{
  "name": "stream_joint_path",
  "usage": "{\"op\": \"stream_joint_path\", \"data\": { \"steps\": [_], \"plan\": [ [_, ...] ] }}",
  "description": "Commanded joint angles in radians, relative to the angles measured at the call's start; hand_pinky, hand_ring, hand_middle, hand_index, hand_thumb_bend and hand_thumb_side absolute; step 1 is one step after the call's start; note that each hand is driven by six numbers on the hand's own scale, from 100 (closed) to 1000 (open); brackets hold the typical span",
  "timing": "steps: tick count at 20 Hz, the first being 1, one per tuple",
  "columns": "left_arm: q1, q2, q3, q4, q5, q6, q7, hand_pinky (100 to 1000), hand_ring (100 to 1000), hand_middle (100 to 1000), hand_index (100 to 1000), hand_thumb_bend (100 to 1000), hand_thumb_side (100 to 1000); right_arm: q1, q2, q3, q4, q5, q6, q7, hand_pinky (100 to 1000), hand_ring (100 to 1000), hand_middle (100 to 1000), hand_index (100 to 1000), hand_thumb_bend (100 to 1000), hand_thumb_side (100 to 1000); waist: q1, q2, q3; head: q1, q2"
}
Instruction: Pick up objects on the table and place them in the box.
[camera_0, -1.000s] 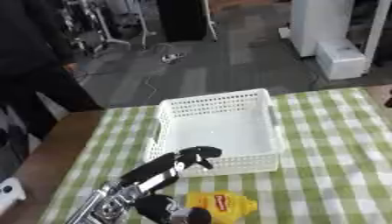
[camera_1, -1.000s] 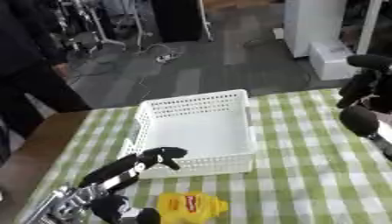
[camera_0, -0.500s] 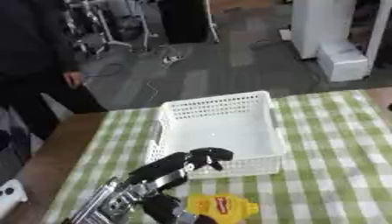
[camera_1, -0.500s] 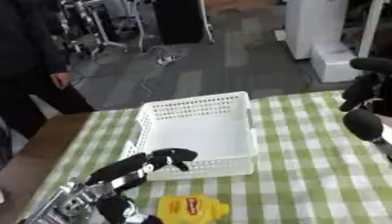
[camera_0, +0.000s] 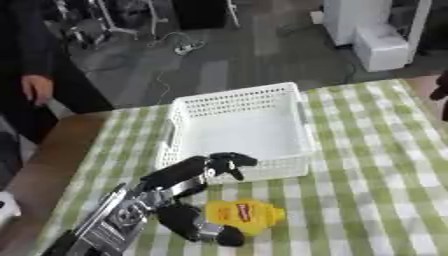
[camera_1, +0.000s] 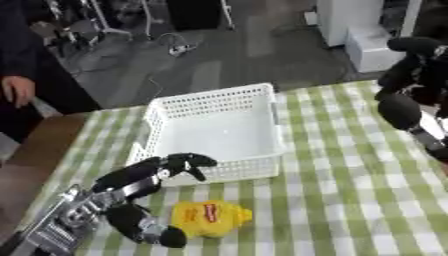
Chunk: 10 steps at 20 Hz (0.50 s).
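Observation:
A white plastic basket (camera_0: 236, 102) stands empty on the green checked tablecloth (camera_0: 367, 165). In front of it lies a yellow squeeze bottle (camera_0: 247, 217) with a red label, on its side. My left hand (camera_0: 179, 175) reaches in from the lower left and is open. Its fingers (camera_0: 226, 161) stretch to the basket's front wall with bent tips, above the bottle. Its thumb (camera_0: 194, 226) lies against the bottle's left end. The bottle is not clasped. My right hand (camera_1: 409, 80) hangs open above the table's right edge, holding nothing.
The table's brown left edge (camera_0: 48, 160) shows beside the cloth. Beyond the far edge is grey floor with cables and a white cabinet (camera_0: 372, 30). Bare cloth lies to the right of the basket and the bottle.
The whole picture has slid upward, so the camera has tilted. My left hand's fingertips have bent a little more at the basket's front wall. The bottle has stayed in place.

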<state>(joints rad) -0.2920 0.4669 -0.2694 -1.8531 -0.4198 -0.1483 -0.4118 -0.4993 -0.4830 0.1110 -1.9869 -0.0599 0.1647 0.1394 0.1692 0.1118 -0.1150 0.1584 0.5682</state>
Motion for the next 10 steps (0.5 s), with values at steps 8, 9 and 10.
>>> {"op": "stream_joint_path", "data": {
  "steps": [8,9,10],
  "plan": [
    [-0.016,0.038,0.0,-0.009,-0.032,0.02,-0.043,866,813,914,1000,752,916,-0.017,-0.009,-0.004,-0.013,-0.006,0.003,0.009,352,525,536,837,831,591,-0.003,-0.009,0.002,-0.019,0.022],
    [-0.016,0.038,0.001,-0.008,-0.033,0.021,-0.046,871,820,916,1000,751,918,-0.017,-0.009,-0.004,-0.013,-0.007,0.003,0.01,352,525,536,837,830,592,-0.003,-0.01,0.002,-0.021,0.021],
    [-0.017,0.039,0.001,-0.007,-0.034,0.023,-0.051,869,817,916,1000,752,918,-0.017,-0.009,-0.004,-0.013,-0.007,0.003,0.01,352,525,536,837,831,592,-0.002,-0.01,0.002,-0.022,0.021]
  ]
}}
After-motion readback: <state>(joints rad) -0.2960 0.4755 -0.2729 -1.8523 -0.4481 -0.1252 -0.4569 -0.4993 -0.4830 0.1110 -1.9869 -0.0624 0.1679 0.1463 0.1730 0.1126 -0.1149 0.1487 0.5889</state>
